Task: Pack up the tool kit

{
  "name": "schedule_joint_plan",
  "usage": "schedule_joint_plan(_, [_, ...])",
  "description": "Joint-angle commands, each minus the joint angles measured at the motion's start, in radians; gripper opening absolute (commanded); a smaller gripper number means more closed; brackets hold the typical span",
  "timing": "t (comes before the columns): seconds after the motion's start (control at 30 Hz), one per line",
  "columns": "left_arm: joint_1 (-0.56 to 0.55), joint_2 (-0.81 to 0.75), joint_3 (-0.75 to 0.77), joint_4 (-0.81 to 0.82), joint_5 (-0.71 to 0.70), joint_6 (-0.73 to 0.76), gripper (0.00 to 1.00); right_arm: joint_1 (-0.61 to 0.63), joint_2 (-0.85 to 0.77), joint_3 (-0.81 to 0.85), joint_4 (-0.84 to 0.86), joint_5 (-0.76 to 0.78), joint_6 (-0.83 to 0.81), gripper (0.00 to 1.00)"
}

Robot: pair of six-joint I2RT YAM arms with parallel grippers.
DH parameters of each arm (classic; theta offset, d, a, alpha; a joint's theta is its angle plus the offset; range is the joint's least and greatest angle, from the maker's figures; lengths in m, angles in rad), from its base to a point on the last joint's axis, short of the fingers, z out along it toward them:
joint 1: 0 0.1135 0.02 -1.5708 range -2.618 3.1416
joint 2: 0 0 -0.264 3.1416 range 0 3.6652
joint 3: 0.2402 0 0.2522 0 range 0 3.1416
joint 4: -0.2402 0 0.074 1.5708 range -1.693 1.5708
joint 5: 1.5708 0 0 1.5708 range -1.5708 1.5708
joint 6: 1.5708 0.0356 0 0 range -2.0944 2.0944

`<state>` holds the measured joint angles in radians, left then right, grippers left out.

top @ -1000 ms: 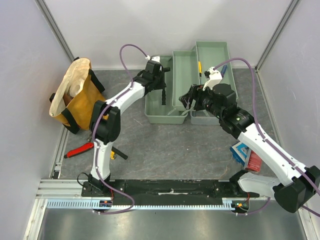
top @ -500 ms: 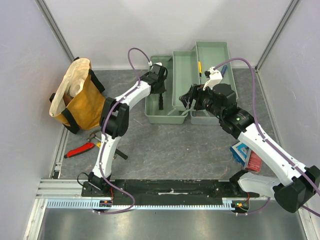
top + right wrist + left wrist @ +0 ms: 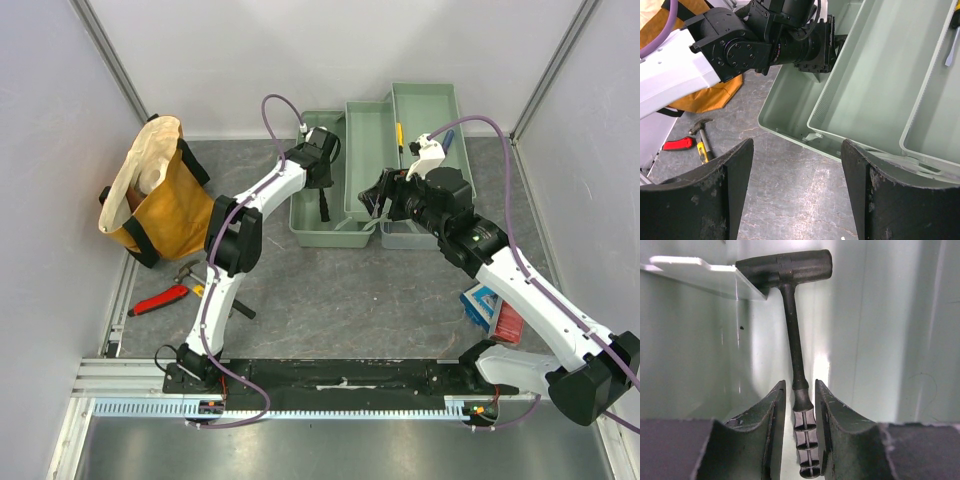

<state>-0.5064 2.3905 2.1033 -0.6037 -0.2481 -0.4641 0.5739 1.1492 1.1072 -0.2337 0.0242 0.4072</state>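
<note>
The pale-green toolbox [image 3: 330, 240] stands open at the back, its trays folded out. My left gripper [image 3: 322, 183] reaches into its left compartment. In the left wrist view my left gripper [image 3: 799, 385] is narrowly open around the ribbed handle of a black hammer [image 3: 790, 315], with a slit of light beside the handle. The hammer lies against the box's inside [image 3: 890, 340]. My right gripper [image 3: 375, 208] hovers wide open and empty over the box's near rim [image 3: 790, 107]. A small claw hammer [image 3: 702, 125], a red-handled tool [image 3: 677, 144] and a yellow-black tool [image 3: 702, 150] lie on the table at the left.
A mustard-yellow cloth bag [image 3: 155, 190] stands at the left. Blue and red packets [image 3: 495, 310] lie at the right under my right arm. A blue-handled tool [image 3: 447, 138] and a yellow-handled one [image 3: 399, 133] lie in the right tray. Walls close in both sides.
My left gripper has moved further over the left compartment and the black hammer has shifted toward the near wall of the box. The right arm has not moved.
</note>
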Motion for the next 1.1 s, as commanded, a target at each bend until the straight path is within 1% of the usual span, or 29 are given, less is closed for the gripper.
schedule_joint_plan(0.0, [-0.011,-0.092,0.031,-0.015,-0.036,-0.021,0.36,0.000,-0.017,0.029,0.011,0.023,-0.013,0.78])
schedule_joint_plan(0.13, [-0.023,-0.229,-0.006,-0.010,-0.019,-0.007,0.37,0.001,-0.022,0.045,-0.006,0.043,-0.024,0.78])
schedule_joint_plan(0.27, [-0.026,-0.361,-0.064,-0.025,0.067,0.009,0.39,0.001,-0.028,0.100,-0.003,0.013,-0.002,0.78])
schedule_joint_plan(0.33, [-0.029,-0.437,-0.139,-0.024,0.096,-0.001,0.40,0.001,-0.031,0.127,0.005,-0.015,0.010,0.78])
schedule_joint_plan(0.47, [-0.026,-0.595,-0.322,-0.024,0.099,-0.022,0.40,0.001,-0.039,0.164,0.028,-0.021,0.025,0.79])
schedule_joint_plan(0.67, [-0.027,-0.835,-0.567,-0.022,0.063,-0.045,0.40,0.001,-0.065,0.171,0.085,-0.089,0.059,0.80])
schedule_joint_plan(0.8, [-0.024,-0.983,-0.730,-0.024,0.011,-0.077,0.43,0.000,-0.072,0.171,0.097,-0.106,0.062,0.81])
schedule_joint_plan(0.93, [-0.014,-1.088,-0.880,-0.057,-0.077,-0.125,0.46,0.001,-0.078,0.148,0.097,-0.104,0.053,0.82])
schedule_joint_plan(1.07, [0.020,-1.174,-1.015,-0.099,-0.115,-0.194,0.47,0.001,-0.074,0.117,0.088,-0.084,0.068,0.82])
